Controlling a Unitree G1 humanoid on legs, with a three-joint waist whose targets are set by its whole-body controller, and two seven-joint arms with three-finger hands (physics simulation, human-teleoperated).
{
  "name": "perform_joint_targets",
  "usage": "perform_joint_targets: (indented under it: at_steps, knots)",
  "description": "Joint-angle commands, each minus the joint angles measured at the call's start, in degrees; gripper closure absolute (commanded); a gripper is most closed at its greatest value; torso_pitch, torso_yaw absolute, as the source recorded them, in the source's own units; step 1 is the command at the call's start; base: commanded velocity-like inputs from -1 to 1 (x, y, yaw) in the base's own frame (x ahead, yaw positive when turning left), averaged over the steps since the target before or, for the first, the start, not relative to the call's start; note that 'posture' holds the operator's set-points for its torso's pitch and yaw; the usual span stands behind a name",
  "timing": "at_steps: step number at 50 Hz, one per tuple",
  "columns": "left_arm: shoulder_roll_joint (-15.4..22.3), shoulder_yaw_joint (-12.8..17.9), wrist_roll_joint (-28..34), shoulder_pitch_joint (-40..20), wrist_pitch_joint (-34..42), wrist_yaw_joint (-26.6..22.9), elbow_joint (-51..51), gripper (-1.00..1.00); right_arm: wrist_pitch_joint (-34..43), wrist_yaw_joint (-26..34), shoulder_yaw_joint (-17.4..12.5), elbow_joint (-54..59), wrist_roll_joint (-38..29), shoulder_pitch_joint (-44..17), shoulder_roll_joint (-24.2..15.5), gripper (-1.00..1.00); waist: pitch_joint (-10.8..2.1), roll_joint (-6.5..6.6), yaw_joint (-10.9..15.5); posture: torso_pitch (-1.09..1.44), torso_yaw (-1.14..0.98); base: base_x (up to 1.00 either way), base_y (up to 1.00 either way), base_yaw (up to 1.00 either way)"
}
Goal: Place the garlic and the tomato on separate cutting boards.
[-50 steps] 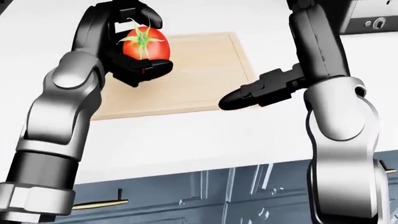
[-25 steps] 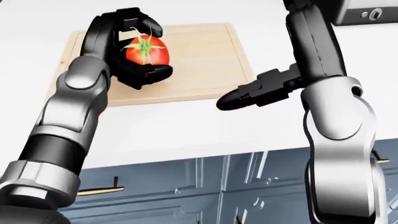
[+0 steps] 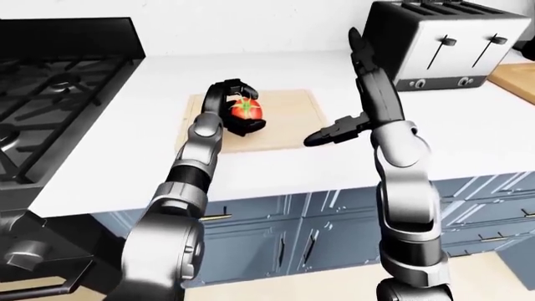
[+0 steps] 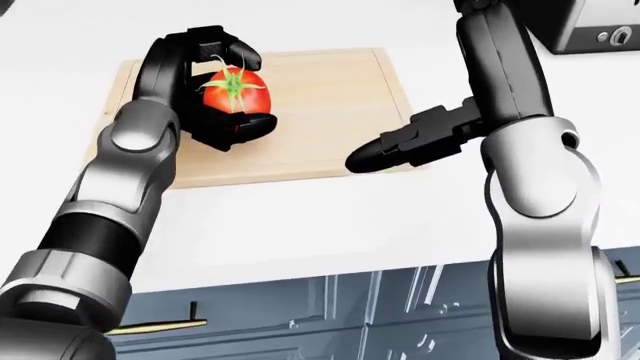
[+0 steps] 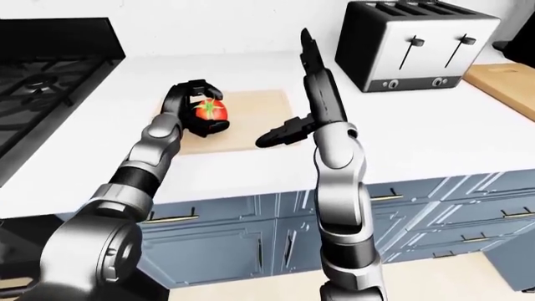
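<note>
tomato held over the light board, garlic not in view

your left hand [image 4: 222,94] has its black fingers curled around the round red tomato with a green stem [image 4: 235,91], clamped on it from above and below. in the head view the tomato sits over the left half of the pale wooden rectangular cutting board [image 4: 330,105]; you cannot tell from these views whether it touches the board or hangs just above it. your right hand [image 4: 400,146] is empty, its black fingers drawn together into a stretched-out point aimed left, at the near right corner of the same board.

the board lies on the white countertop [image 3: 468,132]. in the left-eye view a black gas stove with grates [image 3: 50,94] fills the far left, a silver and black two-slot toaster with levers [image 3: 443,44] stands far right, and the corner of a second wooden cutting board [image 3: 517,78] shows at the right edge. blue-grey cabinet fronts with brass handles [image 3: 334,219] run below the counter edge. no brand, label or writing can be read on anything; the toaster's knobs are too small to make out.

against the head view of half a second ago, the whole picture has slid down a little, so the camera has tilted or moved. the tomato stays in the same grip over the same part of the board, and your right hand keeps its pose by the board's corner.
</note>
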Motion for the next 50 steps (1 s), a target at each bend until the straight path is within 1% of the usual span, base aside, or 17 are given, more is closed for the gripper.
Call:
perform_joint_targets:
  at_steps: [1, 4, 5, 6, 7, 13, 23, 25, 26, 27, 28, 29, 34, 36, 39, 44, 50]
  knots:
    - [0.5, 0.2, -0.1, -2.6, -1.8, 0.3, -2.7, 0.57, -1.5, -0.6, -0.3, -1.7, -0.2, -1.7, -0.3, -1.0, -1.82, 0.05, 0.0, 0.0, 0.0, 0.0, 0.0, 0.0]
    - [0.5, 0.2, 0.0, -2.5, -1.8, 0.2, -2.9, 0.4, -1.0, -0.4, -0.2, -2.1, -0.3, -1.9, -0.3, -1.0, -1.75, 0.05, -0.1, 0.0, 0.0, 0.0, 0.0, 0.0]
    - [0.5, 0.2, 0.0, -2.5, -1.6, 0.2, -3.2, 0.09, -0.7, -0.3, 0.0, -2.3, -0.4, -2.0, -0.2, -1.0, -1.71, 0.06, -0.1, 0.0, 0.0, 0.0, 0.0, 0.0]
    - [0.5, 0.1, 0.0, -2.5, -1.5, 0.2, -3.3, 0.07, -0.7, -0.3, 0.0, -2.3, -0.4, -2.0, -0.2, -1.0, -1.67, 0.06, -0.1, 0.0, 0.0, 0.0, 0.0, 0.0]
    - [0.5, 0.1, 0.1, -2.5, -1.5, 0.2, -3.3, -0.07, -0.8, -0.3, -0.1, -2.2, -0.4, -2.1, -0.2, -1.0, -1.62, 0.08, -0.1, 0.0, 0.0, 0.0, 0.0, 0.0]
    - [0.5, 0.2, 0.1, -2.6, -2.1, 0.2, -2.3, -0.22, -1.5, -0.7, -0.2, -1.4, -0.1, -2.1, -0.2, -1.0, -1.42, 0.09, -0.2, 0.0, 0.0, 0.0, 0.0, 0.0]
    - [0.2, 0.1, 0.5, -2.4, -2.2, 0.2, -2.5, -0.26, -1.5, -0.7, -0.4, -1.5, 0.2, -1.9, -0.4, -1.0, -1.3, 0.0, -0.1, 0.0, 0.0, 0.0, 0.0, 0.0]
    - [0.3, 0.0, 0.5, -2.4, -1.6, 0.1, -3.2, -0.32, -1.4, -0.7, -0.4, -1.6, 0.2, -2.0, -0.4, -1.0, -1.28, -0.02, 0.0, 0.0, 0.0, 0.0, 0.0, 0.0]
    - [0.3, 0.0, 0.5, -2.5, -0.9, -0.1, -4.1, -0.47, -1.7, -0.9, -0.3, -1.4, 0.3, -1.8, -0.4, -1.0, -1.27, -0.02, 0.0, 0.0, 0.0, 0.0, 0.0, 0.0]
    - [0.3, 0.0, 0.4, -2.5, -0.4, -0.2, -4.8, -0.55, -2.0, -1.0, -0.4, -1.2, 0.4, -1.7, -0.4, -1.0, -1.25, -0.02, 0.0, 0.0, 0.0, 0.0, 0.0, 0.0]
    - [0.3, -0.1, 0.4, -2.5, 0.1, -0.3, -5.5, -0.58, -1.8, -0.9, -0.3, -1.3, 0.4, -1.8, -0.3, -1.0, -1.23, -0.02, 0.0, 0.0, 0.0, 0.0, 0.0, 0.0]
    - [0.3, -0.1, 0.4, -2.6, 0.9, -0.4, -6.5, -0.7, -1.6, -0.9, -0.3, -1.4, 0.4, -1.9, -0.3, -1.0, -1.22, -0.03, 0.0, 0.0, 0.0, 0.0, 0.0, 0.0]
    - [0.3, -0.2, 0.1, -2.4, 3.1, -0.6, -10.0, -0.83, -0.5, -0.1, 0.0, -2.5, -0.1, -2.2, -0.3, -1.0, -1.13, -0.08, 0.0, 0.0, 0.0, 0.0, 0.0, 0.0]
    - [0.4, -0.2, -0.1, -2.5, 3.9, -0.9, -11.0, -0.84, -0.5, -0.1, 0.0, -2.5, -0.1, -2.3, -0.2, -1.0, -1.1, -0.06, 0.0, 0.0, 0.0, 0.0, 0.0, 0.0]
    - [0.7, -0.2, -0.4, -2.1, 6.8, -1.3, -15.4, -0.83, -0.3, 0.1, 0.1, -2.6, -0.3, -2.4, -0.2, -1.0, -1.1, -0.01, 0.0, 0.0, 0.0, 0.0, 0.0, 0.0]
    - [1.4, -0.2, -1.4, 0.0, 15.0, -2.3, -28.9, -0.84, 1.3, 1.0, 0.2, -3.8, -1.0, -3.3, -0.3, -1.0, -0.95, 0.09, -0.1, 0.0, 0.0, 0.0, 0.0, 0.0]
    - [1.2, -0.6, -1.5, 1.9, 22.6, -3.2, -40.9, -0.85, 1.4, 1.2, 0.2, -4.4, -1.3, -3.2, -0.2, -1.0, -0.65, 0.23, 0.0, 0.0, 0.0, 0.0, 0.0, 0.0]
